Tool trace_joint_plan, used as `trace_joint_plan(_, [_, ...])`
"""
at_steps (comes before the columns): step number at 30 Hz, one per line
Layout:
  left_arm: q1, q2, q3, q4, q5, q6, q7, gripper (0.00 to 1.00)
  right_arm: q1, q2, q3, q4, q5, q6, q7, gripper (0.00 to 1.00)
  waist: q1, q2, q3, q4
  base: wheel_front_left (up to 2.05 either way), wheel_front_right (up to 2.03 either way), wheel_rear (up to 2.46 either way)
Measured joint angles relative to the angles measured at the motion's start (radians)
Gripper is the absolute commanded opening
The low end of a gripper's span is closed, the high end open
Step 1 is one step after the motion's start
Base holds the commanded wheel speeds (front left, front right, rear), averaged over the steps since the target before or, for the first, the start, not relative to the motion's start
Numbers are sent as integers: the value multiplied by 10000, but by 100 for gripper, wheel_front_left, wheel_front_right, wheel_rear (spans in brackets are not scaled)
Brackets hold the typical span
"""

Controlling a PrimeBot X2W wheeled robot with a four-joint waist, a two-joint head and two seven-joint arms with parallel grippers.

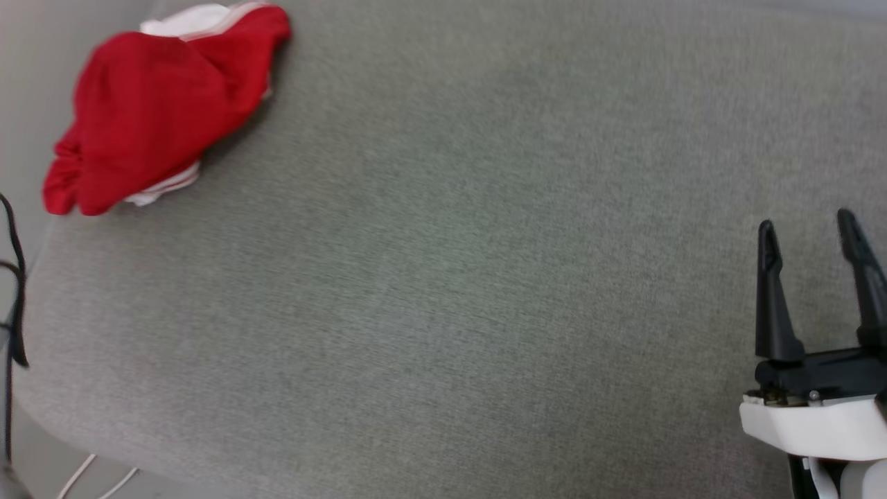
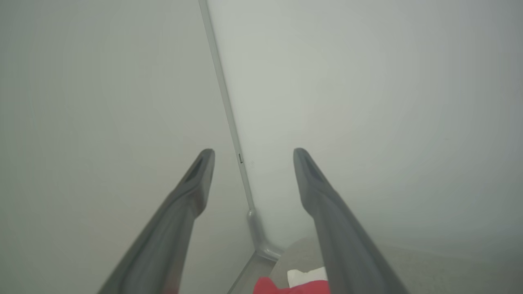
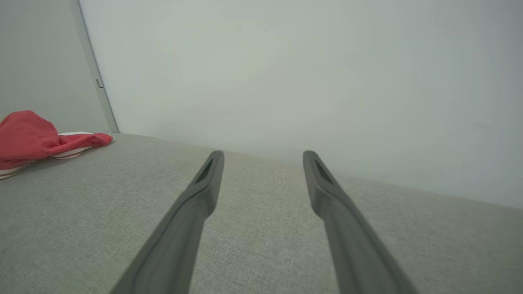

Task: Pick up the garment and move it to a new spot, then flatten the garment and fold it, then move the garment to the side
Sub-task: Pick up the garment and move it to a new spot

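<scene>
Surface: grey woven cushion top (image 1: 443,291), pale walls behind, corner strip (image 2: 229,102) between them.
Garment: garment (image 1: 159,111) crumpled in a red heap with white trim showing, at the cushion's far-left corner, close to the edge; untouched.
Left gripper: left gripper (image 2: 254,152) spread wide, empty, pointed past the heap at the wall corner.
Right gripper: right gripper (image 1: 805,222) spread wide, empty, over bare cushion, well apart from the garment.
Step in hand: probably the first pick-up, not yet begun.
Next move: likely a downward tilt of the left gripper onto the heap, then a pinch on a raised fold.
View differences: head view for the heap's full outline and dark cables (image 1: 14,291) at the left edge; right wrist view for its low side profile; left wrist view for a red-and-white sliver at the bottom edge.
</scene>
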Motion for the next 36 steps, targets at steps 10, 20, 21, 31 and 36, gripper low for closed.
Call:
trace_joint_plan(10, [-1636, 1770, -1881, 849, -2683, -25, 4370, 100, -364, -291, -90, -794, -339, 0, 0, 100, 0, 0, 1791, -582, 0, 0, 0])
trace_joint_plan(20, [-1985, 3162, -2991, 1605, -5219, -25, 8669, 100, -601, -571, -73, -1501, -531, 0, 2, 100, -2, 0, 2815, -1077, 0, 0, 0])
trace_joint_plan(21, [-1985, 3181, -3133, 1697, -5427, -25, 8964, 100, -606, -571, -84, -1517, -570, 0, 0, 100, -1, 0, 2911, -1121, 0, 0, 0])
trace_joint_plan(31, [-1796, 3179, -3971, 2677, -6510, -25, 9728, 100, -790, -569, -73, -1756, -673, 0, 0, 100, -4, 0, 3720, -1489, 0, 0, 0])
trace_joint_plan(36, [-1783, 3235, -4276, 2836, -6671, -25, 9572, 100, -800, -571, -144, -1806, -685, 0, 0, 100, -5, 0, 3757, -1587, 0, 0, 0])
